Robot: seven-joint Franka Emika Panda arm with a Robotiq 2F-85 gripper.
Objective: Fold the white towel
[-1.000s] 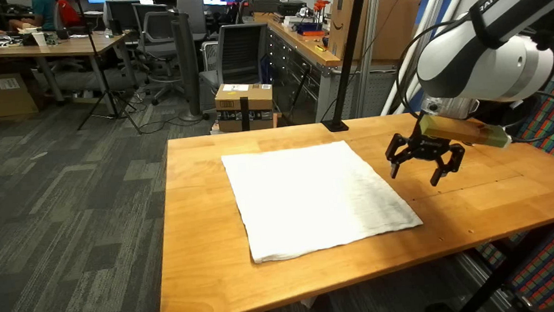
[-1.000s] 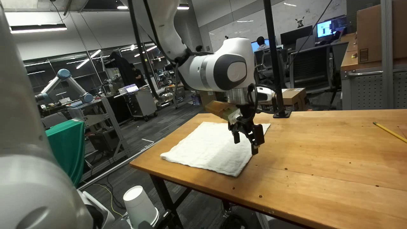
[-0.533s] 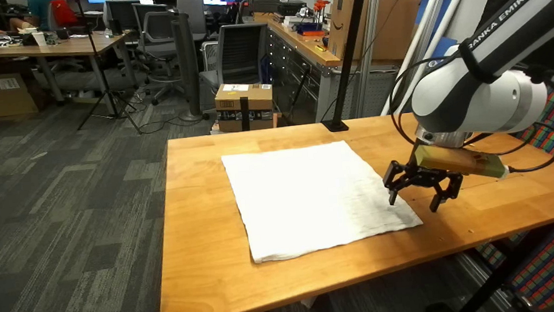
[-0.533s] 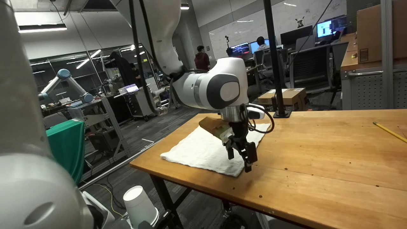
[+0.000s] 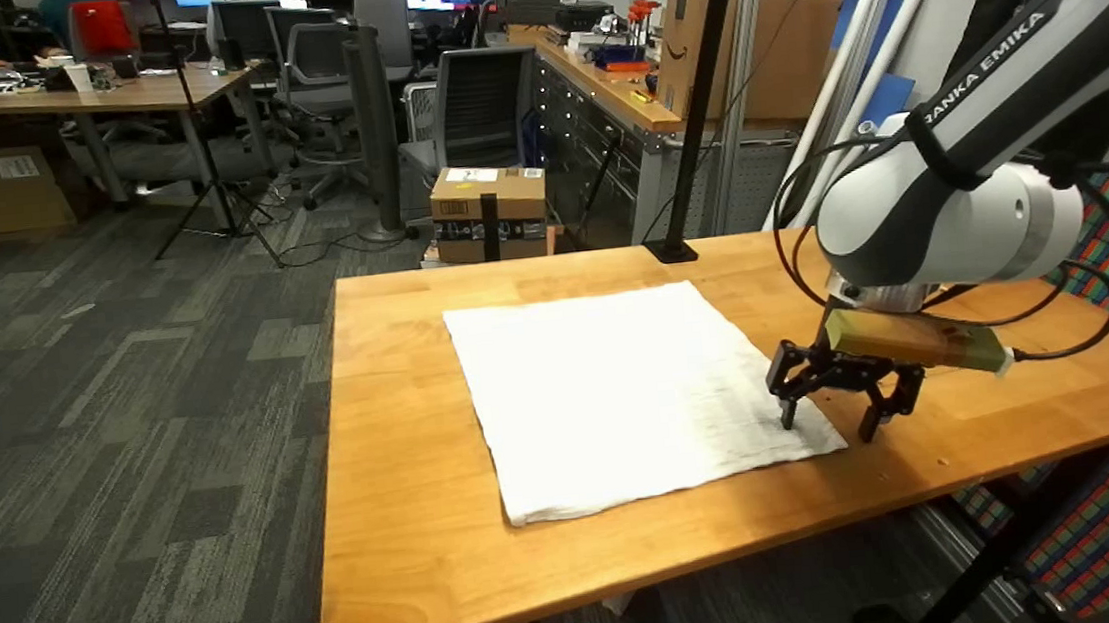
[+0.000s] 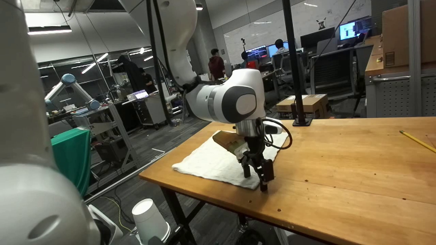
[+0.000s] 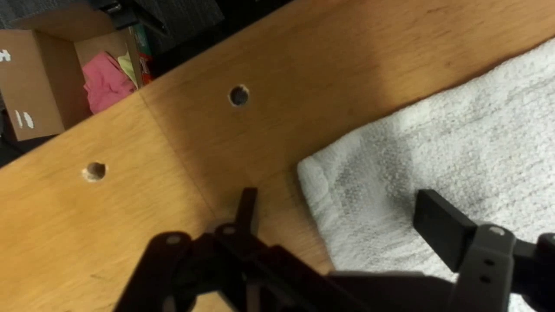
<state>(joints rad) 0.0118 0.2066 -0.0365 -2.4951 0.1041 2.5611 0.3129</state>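
White towel (image 5: 643, 402), nubbly weave, lying flat; pincer (image 7: 337, 193) wide, straddling edge near corner.

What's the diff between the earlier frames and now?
The gripper has come down to a corner of the white towel, its open fingers straddling the edge: one over towel, one over the wooden tabletop. Nothing taken hold of or let go; contact is hard to tell. Unchanged: towel spread and unfolded, yellow pencil where it was.
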